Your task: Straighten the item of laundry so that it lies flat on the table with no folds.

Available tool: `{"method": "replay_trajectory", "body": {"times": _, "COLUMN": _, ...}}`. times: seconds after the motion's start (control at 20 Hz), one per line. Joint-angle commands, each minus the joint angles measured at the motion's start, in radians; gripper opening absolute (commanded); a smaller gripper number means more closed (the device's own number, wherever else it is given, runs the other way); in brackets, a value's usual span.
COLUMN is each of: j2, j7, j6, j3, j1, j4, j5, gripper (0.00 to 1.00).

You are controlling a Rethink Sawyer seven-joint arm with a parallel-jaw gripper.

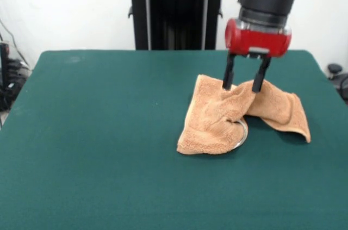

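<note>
Front view, towel [228, 116] mid-table [98, 148], edges clear

Towel [217, 124]: orange-tan cloth, looped terry pile, rough and matt, with a flatter hemmed edge. Table [98, 148]: dark green top, felt-like, matt and even. Gripper [243, 84]: black fingers [228, 75], dull finish, under a red housing [258, 38] of glossy, smooth, plastic-looking shell.

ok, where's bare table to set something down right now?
The table is bare green all along the camera-side edge and across the whole image-left half, back to the pedestal. A narrower strip shows past the towel's image-right corner. Crowded: right of centre, where the towel lies rumpled with the hand above its raised middle.
</note>
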Motion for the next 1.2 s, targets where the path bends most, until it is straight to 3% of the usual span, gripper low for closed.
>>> {"method": "replay_trajectory", "body": {"times": 0.05, "j2": 0.186, "j7": 0.252, "j6": -0.007, "j3": -0.012, "j1": 0.004, "j4": -0.147, "j5": 0.075, "gripper": 1.0}}
{"method": "replay_trajectory", "body": {"times": 0.5, "j2": 0.348, "j7": 0.227, "j6": 0.068, "j3": -0.075, "j1": -0.005, "j4": -0.319, "j5": 0.11, "gripper": 1.0}}
{"method": "replay_trajectory", "body": {"times": 0.75, "j2": 0.409, "j7": 0.184, "j6": 0.263, "j3": -0.07, "j1": -0.047, "j4": -0.372, "j5": 0.118, "gripper": 1.0}}
{"method": "replay_trajectory", "body": {"times": 1.0, "j2": 0.439, "j7": 0.186, "j6": 0.312, "j3": -0.082, "j1": -0.056, "j4": -0.397, "j5": 0.11, "gripper": 1.0}}
{"method": "replay_trajectory", "body": {"times": 1.2, "j2": 0.448, "j7": 0.169, "j6": 0.433, "j3": -0.09, "j1": -0.055, "j4": -0.419, "j5": 0.092, "gripper": 1.0}}
